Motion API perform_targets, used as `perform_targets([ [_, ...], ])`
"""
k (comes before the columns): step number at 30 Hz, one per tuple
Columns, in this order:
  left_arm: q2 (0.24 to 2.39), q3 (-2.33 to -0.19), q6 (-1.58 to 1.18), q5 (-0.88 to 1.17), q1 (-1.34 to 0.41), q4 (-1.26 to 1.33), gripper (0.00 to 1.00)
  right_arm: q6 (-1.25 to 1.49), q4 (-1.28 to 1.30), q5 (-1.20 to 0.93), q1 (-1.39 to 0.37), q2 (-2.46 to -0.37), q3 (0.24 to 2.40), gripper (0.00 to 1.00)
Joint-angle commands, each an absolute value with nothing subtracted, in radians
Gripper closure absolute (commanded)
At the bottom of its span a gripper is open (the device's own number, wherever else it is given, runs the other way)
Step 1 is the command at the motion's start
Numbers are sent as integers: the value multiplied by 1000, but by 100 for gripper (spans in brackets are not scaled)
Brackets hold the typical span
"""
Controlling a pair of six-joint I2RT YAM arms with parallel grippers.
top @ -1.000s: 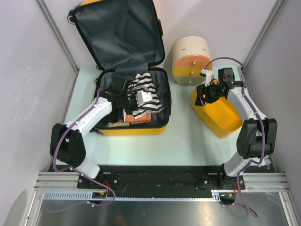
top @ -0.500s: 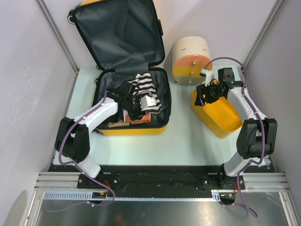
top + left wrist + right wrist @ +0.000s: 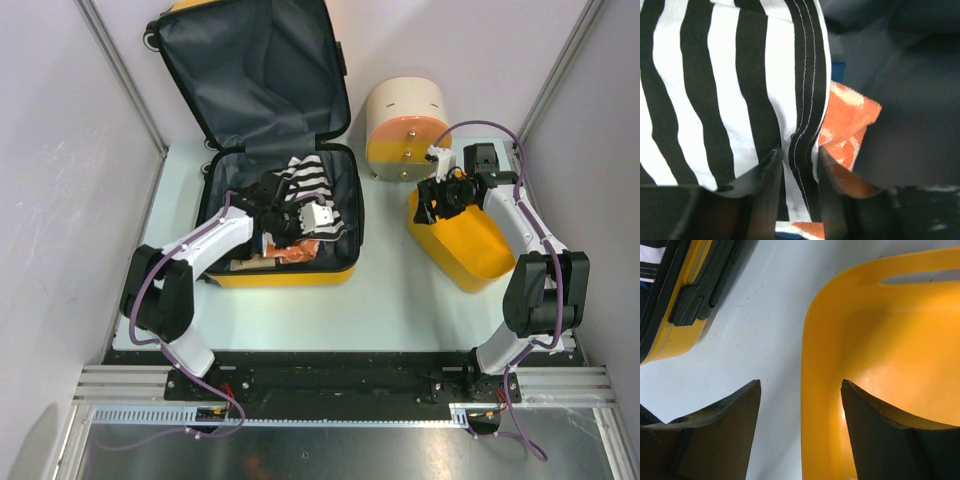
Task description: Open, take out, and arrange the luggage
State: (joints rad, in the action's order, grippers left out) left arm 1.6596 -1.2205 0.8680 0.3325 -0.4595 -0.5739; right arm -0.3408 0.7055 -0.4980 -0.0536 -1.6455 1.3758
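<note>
The yellow luggage (image 3: pixel 300 273) lies open at the back left, its dark grey lined lid (image 3: pixel 250 70) standing up. Inside lie a black-and-white striped cloth (image 3: pixel 305 178) and an orange patterned cloth (image 3: pixel 305 250). My left gripper (image 3: pixel 283 213) is inside the luggage. In the left wrist view the left gripper (image 3: pixel 799 150) is slightly open at the stitched edge of the striped cloth (image 3: pixel 715 90), with the orange cloth (image 3: pixel 850 120) right beside it. My right gripper (image 3: pixel 432 200) is open, and in the right wrist view the gripper (image 3: pixel 801 382) straddles the rim of the yellow basket (image 3: pixel 880 340).
The yellow plastic basket (image 3: pixel 470 245) sits at the right, tilted. A cream-and-pink drum-shaped box (image 3: pixel 405 125) stands behind it. A corner of the luggage (image 3: pixel 685 315) shows in the right wrist view. Grey walls close in both sides.
My left gripper has moved down onto the striped cloth and opened slightly at its edge. The right arm has not moved.
</note>
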Motion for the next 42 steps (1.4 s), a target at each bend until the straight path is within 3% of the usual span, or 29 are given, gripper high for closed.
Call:
perform_targets([
  [1, 1598, -1223, 903, 342, -454, -563, 56, -341, 699, -511, -48, -1652, 1420, 30],
  [4, 1589, -1213, 907, 341, -454, -569, 52, -342, 698, -514, -46, -1652, 1422, 30],
  [13, 1577, -1233, 879, 376, -442, -592, 53, -345, 701, -522, -48, -1655, 1427, 30],
  [20, 1591, -1233, 900, 385, -426, -615, 41, -348, 709, -523, -46, -1658, 1431, 30],
  [28, 1578, -1201, 980, 371, -400, -644, 41, -367, 709, -554, -51, -1652, 1431, 30],
  [32, 1583, -1206, 983, 379, -396, -653, 48, -365, 701, -557, -57, -1652, 1431, 30],
  [37, 1583, -1201, 996, 373, -394, -657, 50, -365, 701, -551, -58, -1654, 1434, 29],
  [42, 1606, -1233, 968, 360, -391, -653, 72, -357, 695, -548, -58, -1660, 1434, 29],
])
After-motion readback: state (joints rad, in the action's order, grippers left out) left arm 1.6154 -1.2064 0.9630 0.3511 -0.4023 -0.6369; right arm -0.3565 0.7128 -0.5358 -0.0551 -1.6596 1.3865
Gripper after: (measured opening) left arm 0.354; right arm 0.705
